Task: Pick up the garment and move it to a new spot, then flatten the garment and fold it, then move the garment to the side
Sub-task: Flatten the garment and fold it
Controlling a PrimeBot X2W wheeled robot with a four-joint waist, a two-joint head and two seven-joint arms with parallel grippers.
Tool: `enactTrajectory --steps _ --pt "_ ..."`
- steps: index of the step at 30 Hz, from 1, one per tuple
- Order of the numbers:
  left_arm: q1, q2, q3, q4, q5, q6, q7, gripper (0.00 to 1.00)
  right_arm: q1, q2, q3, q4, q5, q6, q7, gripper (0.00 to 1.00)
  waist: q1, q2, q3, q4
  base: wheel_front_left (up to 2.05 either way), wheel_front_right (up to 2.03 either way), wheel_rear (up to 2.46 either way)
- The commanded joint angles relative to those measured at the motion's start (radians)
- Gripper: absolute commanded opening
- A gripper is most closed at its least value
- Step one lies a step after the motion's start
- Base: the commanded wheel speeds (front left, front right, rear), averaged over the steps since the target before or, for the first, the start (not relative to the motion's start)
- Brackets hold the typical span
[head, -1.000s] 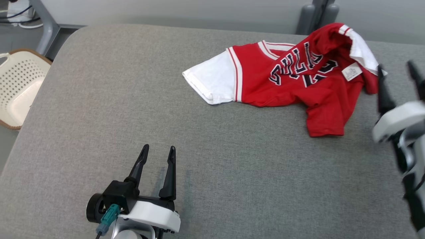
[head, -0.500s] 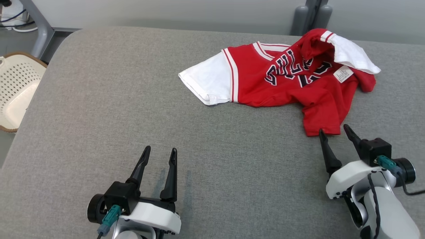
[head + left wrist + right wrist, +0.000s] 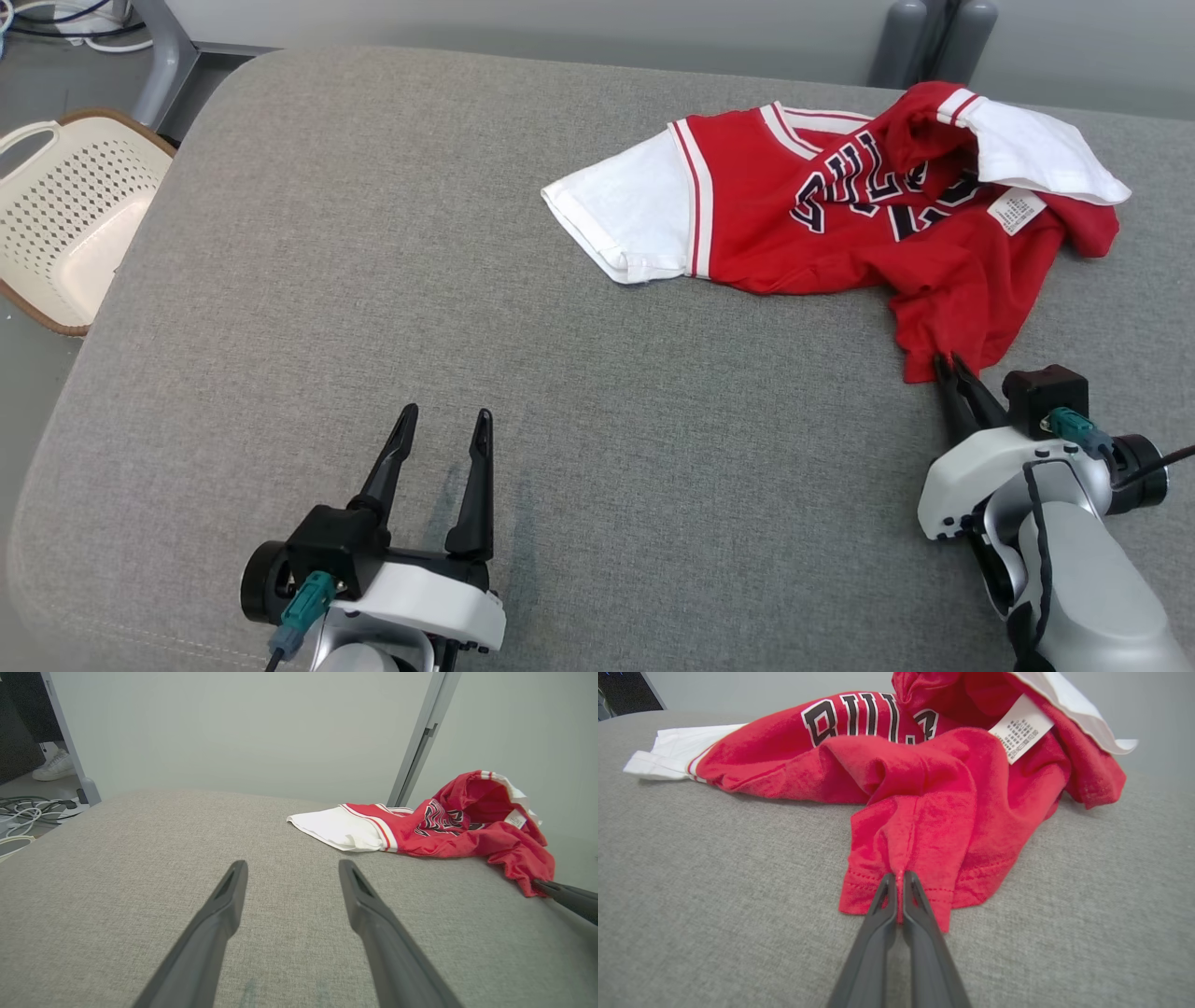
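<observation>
The garment (image 3: 840, 224) is a red jersey with white sleeves and dark lettering, crumpled at the far right of the grey padded table (image 3: 373, 280). Its near red hem (image 3: 920, 868) is pinched into a ridge between the fingers of my right gripper (image 3: 950, 362), which is shut on it, as the right wrist view (image 3: 900, 877) shows. A white care label (image 3: 1020, 728) lies on the folded-over upper part. My left gripper (image 3: 441, 425) rests open at the near left, well away from the garment (image 3: 444, 826), nothing between its fingers (image 3: 219, 905).
A cream perforated basket (image 3: 65, 215) stands off the table's left edge. Grey metal posts (image 3: 934, 37) rise behind the far edge. Cables (image 3: 28, 812) lie on the floor at the left. Bare grey padding spreads across the table's left and middle.
My right gripper dropped from beside the garment's far right to its near hem, then shut on the red hem. The head camera shifted a little. The left gripper stayed put.
</observation>
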Motion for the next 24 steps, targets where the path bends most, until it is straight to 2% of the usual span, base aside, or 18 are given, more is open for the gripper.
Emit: enactTrajectory --steps 1,5,10,19,24 --pt "-0.012 0.004 0.008 -0.004 0.001 0.005 -0.005 1.0 -0.013 0.0 -0.003 0.011 -0.008 0.0 -0.012 0.0 0.0 0.0 0.0 -0.003 0.0 0.0 0.0" --pt "-0.012 0.003 0.011 -0.004 0.0 0.005 -0.005 1.0 -0.022 0.004 -0.001 -0.001 -0.006 0.0 -0.022 0.0 0.0 0.0 -0.001 -0.017 0.0 0.0 0.0" --pt "-0.012 0.003 0.012 -0.004 0.002 0.005 -0.005 1.0 -0.001 0.002 0.013 -0.076 -0.015 0.0 -0.027 0.0 0.0 0.0 -0.008 -0.037 0.0 0.0 0.0" --pt "0.005 0.004 0.023 -0.011 0.009 0.004 -0.005 1.0 0.199 -0.09 0.017 -0.433 -0.114 0.0 -0.026 0.0 0.0 0.0 -0.019 -0.1 0.0 0.0 0.0" --pt "0.001 0.004 0.027 -0.012 0.014 0.0 -0.005 1.0 0.327 -0.137 0.013 -0.594 -0.15 0.0 0.02 0.0 0.0 0.0 -0.012 -0.124 0.0 0.0 0.0"
